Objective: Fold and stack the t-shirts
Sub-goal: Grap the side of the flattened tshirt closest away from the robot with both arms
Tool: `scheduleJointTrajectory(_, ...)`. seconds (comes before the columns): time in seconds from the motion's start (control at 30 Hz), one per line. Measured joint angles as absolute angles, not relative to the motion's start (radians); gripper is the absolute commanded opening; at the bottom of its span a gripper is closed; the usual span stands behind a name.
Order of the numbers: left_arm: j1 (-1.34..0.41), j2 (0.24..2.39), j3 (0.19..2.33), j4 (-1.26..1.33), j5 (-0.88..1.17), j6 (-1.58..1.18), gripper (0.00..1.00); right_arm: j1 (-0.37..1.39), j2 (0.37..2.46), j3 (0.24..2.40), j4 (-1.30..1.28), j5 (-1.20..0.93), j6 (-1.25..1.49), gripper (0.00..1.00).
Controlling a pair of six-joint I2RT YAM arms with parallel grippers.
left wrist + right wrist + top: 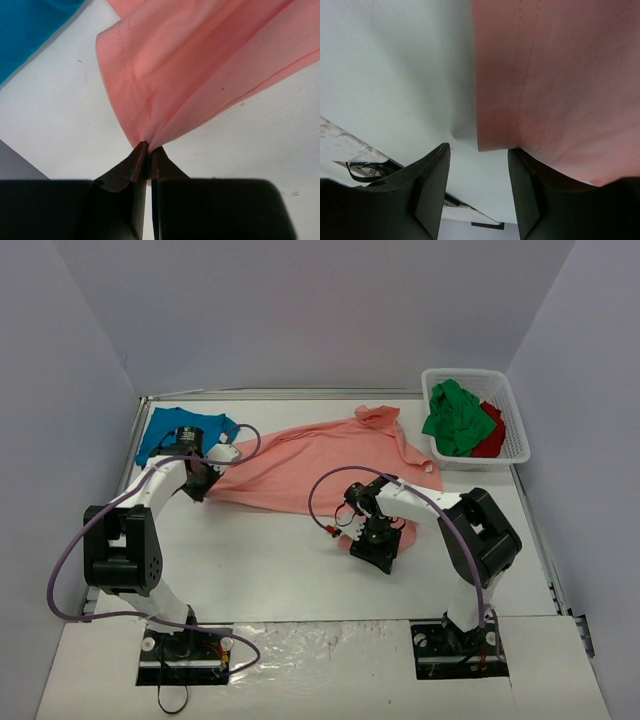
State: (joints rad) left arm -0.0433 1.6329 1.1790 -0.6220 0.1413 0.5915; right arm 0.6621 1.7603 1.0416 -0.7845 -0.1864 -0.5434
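Observation:
A salmon-pink t-shirt (320,462) lies spread across the middle of the table. My left gripper (149,149) is shut on its left hem corner (142,131), the cloth fanning out from the fingertips. My right gripper (479,156) stands open at the shirt's lower right corner (495,140). The hemmed corner lies just above the gap, and the cloth drapes over the right finger (525,185). A teal-blue t-shirt (172,430) lies at the far left, behind the left gripper (205,472). Green (455,418) and red (492,432) t-shirts sit bunched in the basket.
The white mesh basket (516,410) stands at the far right corner of the table. Purple cables (320,495) loop from both arms over the table. Grey walls close in the table on three sides.

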Motion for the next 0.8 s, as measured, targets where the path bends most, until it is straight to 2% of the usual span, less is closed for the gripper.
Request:
scheduleJointTrajectory(0.27, -0.043, 1.633, 1.154, -0.621, 0.159, 0.591, 0.02, 0.663, 1.816, 1.072, -0.777, -0.115, -0.505, 0.46)
scheduleJointTrajectory(0.33, -0.043, 1.633, 1.15, -0.622, 0.163, 0.591, 0.02, 0.663, 1.825, 1.08, -0.775, -0.093, -0.496, 0.43)
scheduleJointTrajectory(0.43, -0.043, 1.632, 1.148, -0.621, 0.171, 0.591, 0.02, 0.663, 1.842, 1.093, -0.77, -0.06, -0.482, 0.29)
scheduleJointTrajectory(0.47, -0.043, 1.632, 1.148, -0.621, 0.175, 0.591, 0.02, 0.663, 1.848, 1.098, -0.77, -0.049, -0.477, 0.18)
scheduleJointTrajectory(0.5, -0.043, 1.632, 1.148, -0.621, 0.178, 0.591, 0.02, 0.663, 1.854, 1.102, -0.768, -0.035, -0.476, 0.12)
scheduleJointTrajectory(0.53, -0.043, 1.632, 1.148, -0.621, 0.18, 0.591, 0.02, 0.663, 1.858, 1.106, -0.764, -0.018, -0.471, 0.0)
scheduleJointTrajectory(0.8, -0.043, 1.627, 1.148, -0.624, 0.189, 0.596, 0.02, 0.662, 1.855, 1.113, -0.764, -0.001, -0.453, 0.0)
